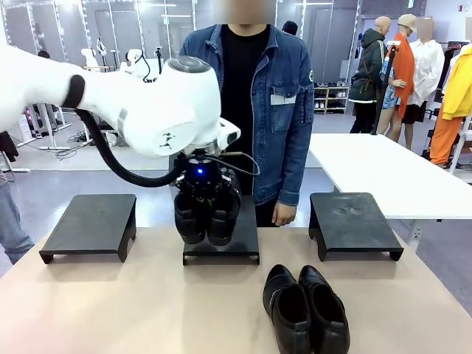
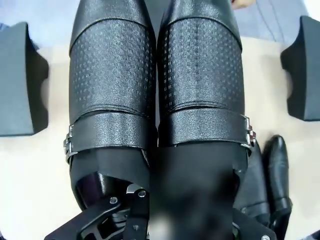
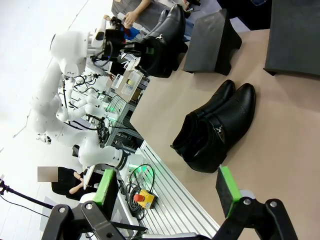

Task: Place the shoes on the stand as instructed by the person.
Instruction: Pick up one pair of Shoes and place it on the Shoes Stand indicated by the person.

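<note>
Left pincer [image 1: 203,193] clamped on one pair [image 1: 206,217], toes toward the person, middle stand [image 1: 247,249] directly below. Other pair [image 1: 306,310] lies right of it. Right pincer [image 3: 167,187] open, empty.

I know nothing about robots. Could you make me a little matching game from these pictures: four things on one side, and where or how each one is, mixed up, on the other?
Things
1. farther shoe pair
2. nearer shoe pair
3. right gripper
4. person's hand

Place or state
A. open, nothing between its pads
B. hangs down at the table's far edge
C. lies on the tabletop, near side
D. clamped in the left gripper, over the middle stand

Pairs: 1-D, 2-C, 3-A, 4-B
</note>
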Robot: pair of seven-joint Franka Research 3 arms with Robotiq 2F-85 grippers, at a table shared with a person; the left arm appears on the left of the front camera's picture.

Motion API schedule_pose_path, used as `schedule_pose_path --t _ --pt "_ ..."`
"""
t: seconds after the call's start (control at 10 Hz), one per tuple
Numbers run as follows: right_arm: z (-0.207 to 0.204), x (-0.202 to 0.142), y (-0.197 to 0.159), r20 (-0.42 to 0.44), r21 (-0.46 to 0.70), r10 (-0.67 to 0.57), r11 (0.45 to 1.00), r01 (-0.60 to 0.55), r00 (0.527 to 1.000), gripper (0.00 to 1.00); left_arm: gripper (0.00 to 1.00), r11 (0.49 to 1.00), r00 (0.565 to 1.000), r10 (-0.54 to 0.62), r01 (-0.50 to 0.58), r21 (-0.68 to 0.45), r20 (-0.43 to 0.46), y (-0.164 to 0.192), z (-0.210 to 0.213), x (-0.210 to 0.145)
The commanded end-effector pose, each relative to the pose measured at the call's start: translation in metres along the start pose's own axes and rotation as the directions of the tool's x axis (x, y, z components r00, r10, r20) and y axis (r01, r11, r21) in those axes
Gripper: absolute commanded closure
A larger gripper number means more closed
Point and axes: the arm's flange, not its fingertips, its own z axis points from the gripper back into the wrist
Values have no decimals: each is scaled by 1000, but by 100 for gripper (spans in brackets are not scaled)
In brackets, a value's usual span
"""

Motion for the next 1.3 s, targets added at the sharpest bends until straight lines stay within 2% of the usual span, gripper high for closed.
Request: schedule_pose_path --t 0.0,0.1,0.3,0.6,1.2 --pt "1 0 1 5 7 10 1000 -10 1000 0 93 1000 996 26 -26 2 80 -16 -8 21" --pt "1 0 1 5 7 10 1000 -10 1000 0 93 999 992 14 -20 45 123 -26 -30 34" --pt "1 0 1 5 7 10 1000 -10 1000 0 93 997 992 4 -13 77 127 -34 -44 39" --pt "1 0 1 5 7 10 1000 -10 1000 0 93 998 993 45 -50 37 106 -31 -64 49" --pt "1 0 1 5 7 10 1000 -10 1000 0 93 999 990 8 -12 33 139 -29 -99 42"
